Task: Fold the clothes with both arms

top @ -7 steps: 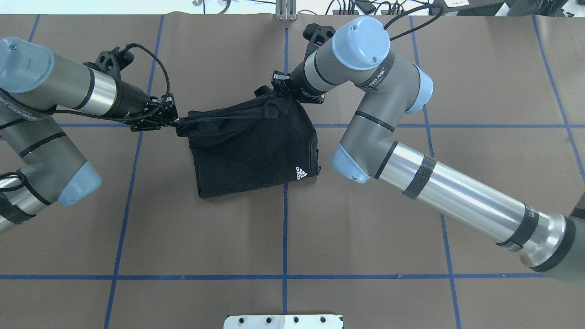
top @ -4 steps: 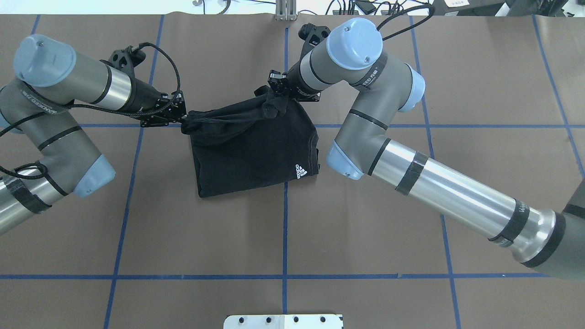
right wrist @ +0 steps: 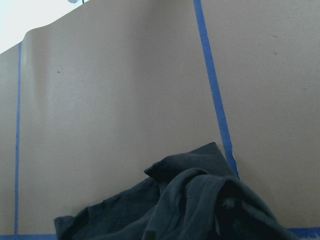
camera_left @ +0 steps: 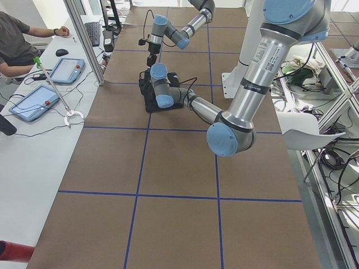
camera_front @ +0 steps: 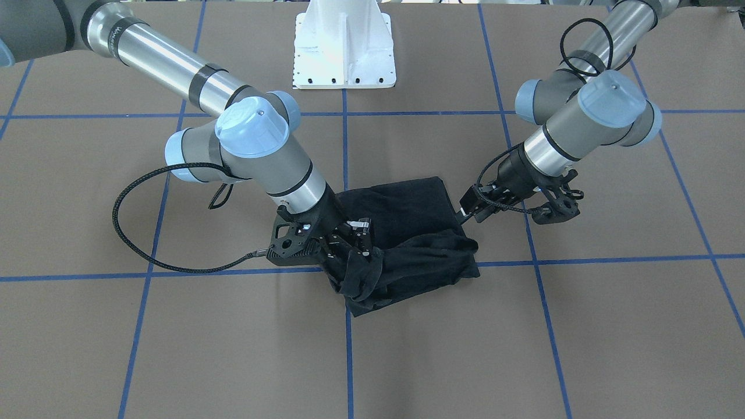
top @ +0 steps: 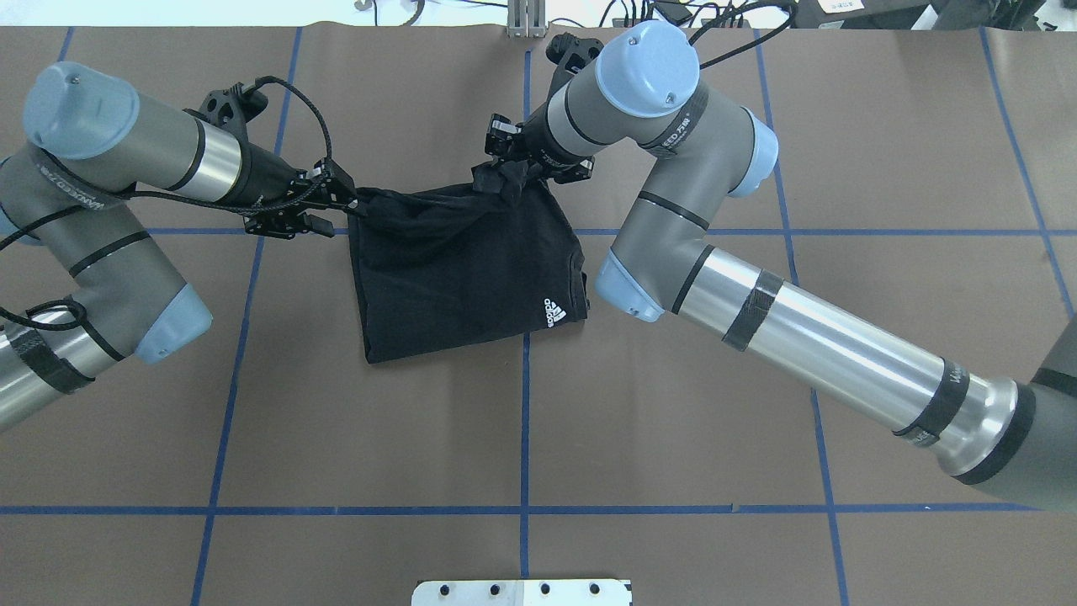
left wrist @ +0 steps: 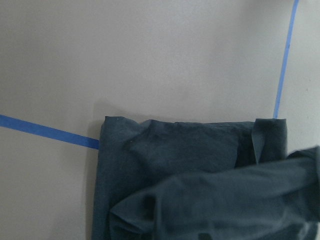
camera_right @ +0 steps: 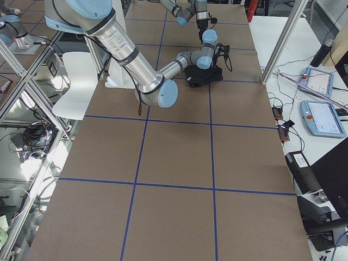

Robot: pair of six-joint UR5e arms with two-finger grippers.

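Overhead view: I see the black T-shirt [top: 463, 273] folded into a rough rectangle at upper centre of frame, lying on the brown table [top: 673, 421] across the central blue tape line [top: 524, 438]. White logo [top: 554, 312] faces up at its lower right corner.

Right gripper [top: 505, 168] sits at the shirt's top edge, right of centre, fingers opening to release a bunched wad of fabric lifted off the table. Left gripper [top: 341, 202] is at the shirt's top left corner, touching the cloth; I cannot tell whether its fingers are pinching it or spread.

Front-facing view: right gripper [camera_front: 364, 244] at centre left of frame, cloth draped over and hanging from its fingers. Left gripper [camera_front: 465, 212] is just beside the shirt's right edge. White pedestal base [camera_front: 344, 46] at top centre.

Left wrist view: a raised fold hangs above the flat layers.
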